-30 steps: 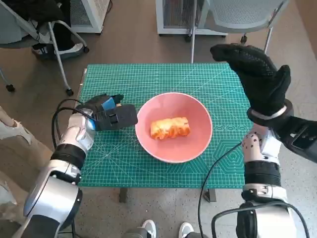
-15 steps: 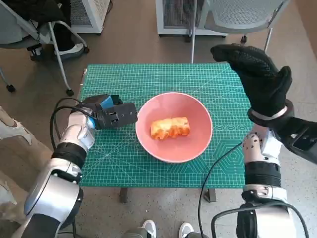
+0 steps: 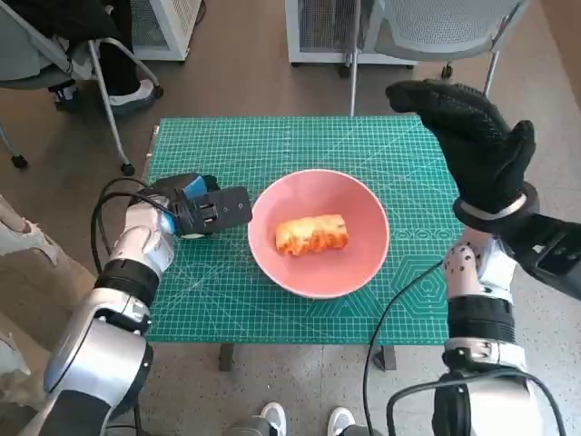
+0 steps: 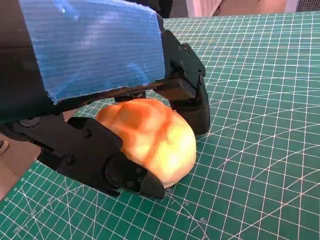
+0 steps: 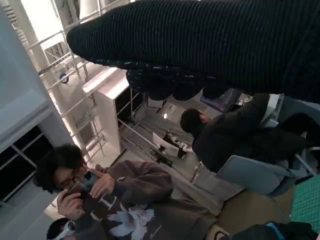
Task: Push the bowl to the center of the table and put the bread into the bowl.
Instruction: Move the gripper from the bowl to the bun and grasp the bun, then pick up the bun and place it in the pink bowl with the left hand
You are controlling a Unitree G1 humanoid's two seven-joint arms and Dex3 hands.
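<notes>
Nearest the robot, black cables [image 3: 399, 309] loop up from below the green cutting mat [image 3: 381, 150] that covers the table. On the mat's left side the left hand [image 3: 201, 209] lies low, its black fingers [image 4: 107, 162] closed around a golden bread roll [image 4: 152, 135] that rests on the mat; from the head view that roll is hidden under the hand. Just to its right, near but apart, sits the pink bowl [image 3: 363, 263] in the middle of the mat, with a glazed piece of bread [image 3: 311, 233] lying inside. The right hand [image 3: 472, 145] hangs raised over the mat's right edge, fingers spread, holding nothing. Beyond the table stand chair legs [image 3: 107, 100] and white cabinets [image 3: 322, 32]; a seated person [image 5: 125, 195] shows in the right wrist view.
</notes>
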